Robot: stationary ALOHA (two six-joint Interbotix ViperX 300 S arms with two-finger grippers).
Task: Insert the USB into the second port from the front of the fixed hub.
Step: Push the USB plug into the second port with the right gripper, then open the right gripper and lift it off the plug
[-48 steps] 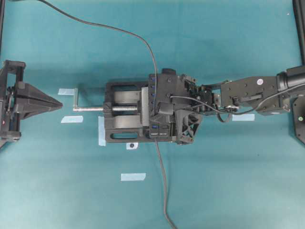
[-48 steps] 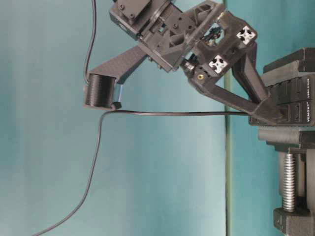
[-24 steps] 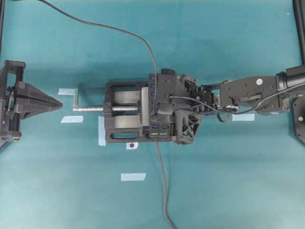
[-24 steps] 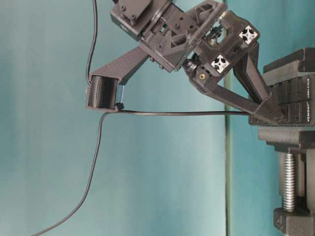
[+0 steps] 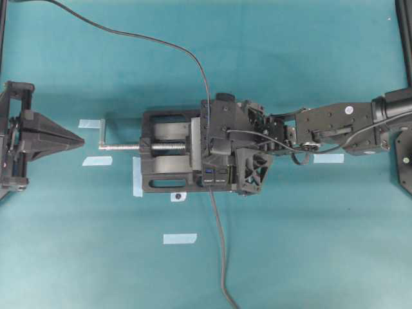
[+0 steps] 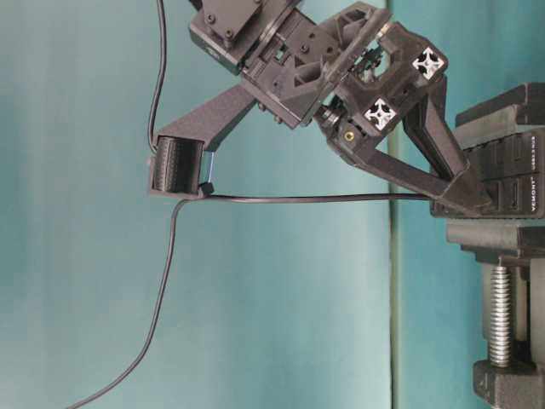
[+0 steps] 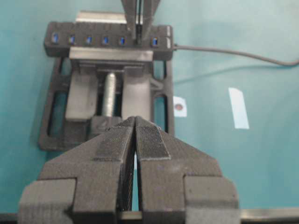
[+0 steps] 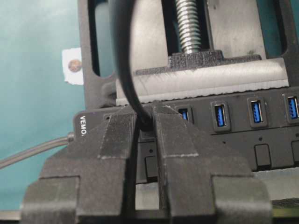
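- Step in hand, as I judge it: seating the plug. The right pincer (image 8: 145, 122) is clamped narrow on the USB (image 8: 145, 122), pressed against the fixed hub (image 8: 243, 135) near its vise-held front end.
- The left pincer (image 7: 135, 135) is closed, empty, well apart from the hub.
- Next: confirm second port, push straight in; the slot itself is hidden.

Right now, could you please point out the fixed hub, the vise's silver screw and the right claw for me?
fixed hub (image 7: 88, 39): left wrist view, its blue-slotted face.
silver screw (image 5: 122, 147): overhead view, bare threaded shaft.
right claw (image 8: 145, 123): right wrist view, between its fingertips, at the cable.
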